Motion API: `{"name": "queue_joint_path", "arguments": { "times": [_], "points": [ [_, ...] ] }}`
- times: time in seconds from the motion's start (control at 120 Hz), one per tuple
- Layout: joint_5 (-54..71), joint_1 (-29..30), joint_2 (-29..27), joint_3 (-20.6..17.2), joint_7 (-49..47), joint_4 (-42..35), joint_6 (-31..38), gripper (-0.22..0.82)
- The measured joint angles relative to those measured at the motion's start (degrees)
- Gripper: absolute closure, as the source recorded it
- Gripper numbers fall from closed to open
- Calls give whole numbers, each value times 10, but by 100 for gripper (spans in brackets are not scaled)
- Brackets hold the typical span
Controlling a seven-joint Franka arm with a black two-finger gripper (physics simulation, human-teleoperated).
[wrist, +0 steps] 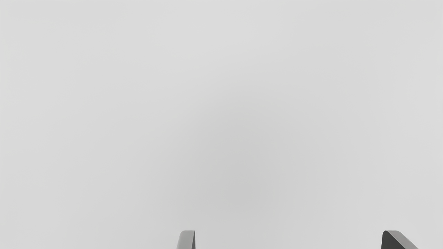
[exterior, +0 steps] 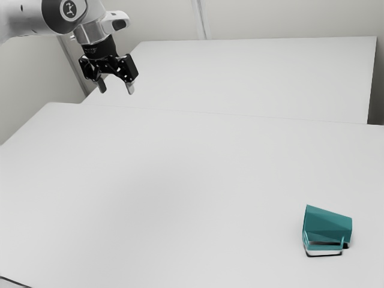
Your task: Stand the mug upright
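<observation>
The gripper hung released, fingers spread wide, at ten o'clock in the exterior view. The teal mug lay on its side on the table at four o'clock, well apart from it.

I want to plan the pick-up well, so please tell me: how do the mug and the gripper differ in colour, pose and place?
Colour: the mug is teal, while the gripper is mostly black.
Pose: the mug lies on its side; the gripper points down, with its fingers apart.
Place: the mug rests on the table, but the gripper hangs in the air, toward the exterior view's upper left.
Shared: neither one touches the other.
</observation>
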Motion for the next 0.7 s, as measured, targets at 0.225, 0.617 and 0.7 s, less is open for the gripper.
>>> {"name": "queue_joint_path", "arguments": {
  "times": [0.225, 0.617, 0.7],
  "points": [
    [-2, 5, -2, -6, 4, 0, 3, 2],
    [-281, -5, 4, -5, 96, -152, 172, 2],
    [-374, -10, 6, -5, 137, -195, 217, 2]
  ]
}}
